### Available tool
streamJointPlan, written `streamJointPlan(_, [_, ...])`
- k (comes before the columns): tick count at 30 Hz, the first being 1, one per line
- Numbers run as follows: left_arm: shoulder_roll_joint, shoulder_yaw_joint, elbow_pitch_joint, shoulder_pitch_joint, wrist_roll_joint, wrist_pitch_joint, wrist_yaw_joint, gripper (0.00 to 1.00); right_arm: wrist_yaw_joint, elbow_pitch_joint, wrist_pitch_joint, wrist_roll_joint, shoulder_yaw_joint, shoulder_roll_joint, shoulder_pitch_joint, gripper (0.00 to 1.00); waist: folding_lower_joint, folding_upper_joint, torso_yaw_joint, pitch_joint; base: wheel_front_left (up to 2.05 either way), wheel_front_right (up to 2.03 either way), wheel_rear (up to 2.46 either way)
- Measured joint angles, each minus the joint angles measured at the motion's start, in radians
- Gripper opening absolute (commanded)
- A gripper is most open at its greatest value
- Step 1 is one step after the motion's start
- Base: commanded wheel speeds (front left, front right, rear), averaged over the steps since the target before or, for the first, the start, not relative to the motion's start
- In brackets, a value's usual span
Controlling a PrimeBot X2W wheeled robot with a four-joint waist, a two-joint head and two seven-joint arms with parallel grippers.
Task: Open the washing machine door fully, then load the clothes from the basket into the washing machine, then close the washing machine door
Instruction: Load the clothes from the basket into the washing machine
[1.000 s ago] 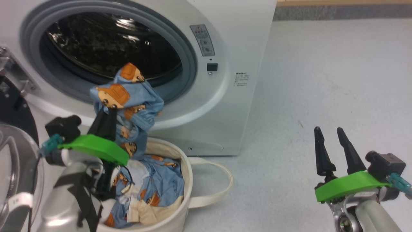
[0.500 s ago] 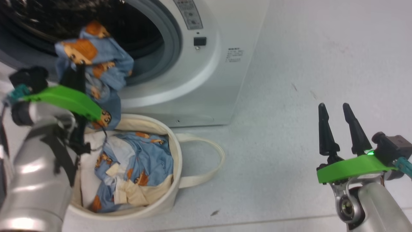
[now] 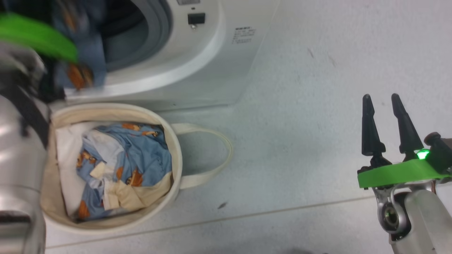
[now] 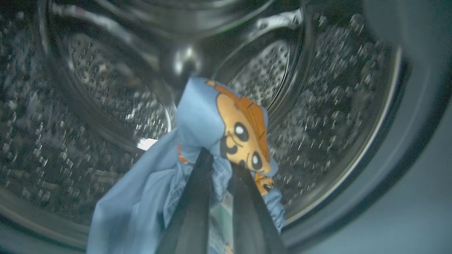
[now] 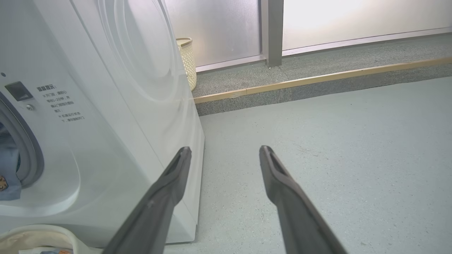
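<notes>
Loading midway: left fingers (image 4: 192,208) pinch clothes (image 4: 197,116) at the drum (image 4: 317,106); more lie in basket (image 3: 178,165), lower left; right fingers (image 3: 369,130) wide, empty.

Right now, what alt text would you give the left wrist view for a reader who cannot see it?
The left pincer is shut on a blue garment printed with an orange cartoon animal, held up before the perforated steel drum of the washing machine. Loose fabric hangs toward the lower left.
</notes>
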Motion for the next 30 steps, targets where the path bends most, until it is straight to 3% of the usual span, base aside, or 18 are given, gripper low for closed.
streamJointPlan(5, [-0.002, 0.103, -0.130, -0.031, 0.050, -0.007, 0.006, 0.00, 0.000, -0.017, 0.001, -0.017, -0.015, 0.016, 0.000, 1.00, 0.0000, 0.0000, -0.011, 0.054, 0.00, 0.00, 0.00])
streamJointPlan(15, [-0.012, 0.139, 0.035, -0.016, 0.128, -0.007, -0.014, 0.00, 0.000, -0.020, 0.001, -0.026, -0.011, 0.028, -0.006, 1.00, -0.0002, 0.0000, -0.022, 0.082, 0.00, 0.00, 0.00])
streamJointPlan(25, [0.010, 0.137, 0.075, -0.109, 0.176, -0.007, -0.016, 0.00, 0.000, -0.021, -0.001, -0.030, -0.014, 0.047, -0.016, 1.00, -0.0001, 0.0000, -0.044, 0.125, 0.00, 0.00, 0.00])
streamJointPlan(26, [0.014, 0.141, 0.053, -0.109, 0.185, -0.007, -0.014, 0.15, 0.000, -0.021, -0.001, -0.031, -0.015, 0.051, -0.016, 1.00, -0.0001, 0.0000, -0.047, 0.129, 0.00, 0.00, 0.00])
streamJointPlan(27, [0.016, 0.146, 0.037, -0.109, 0.187, -0.007, -0.014, 1.00, 0.000, -0.021, -0.001, -0.033, -0.015, 0.054, -0.017, 1.00, -0.0002, 0.0000, -0.050, 0.133, 0.00, 0.00, 0.00])
streamJointPlan(30, [0.014, 0.148, 0.069, -0.108, 0.192, -0.007, -0.013, 1.00, 0.000, -0.017, -0.001, -0.034, -0.015, 0.056, -0.017, 1.00, -0.0001, 0.0000, -0.057, 0.137, 0.00, 0.00, 0.00])
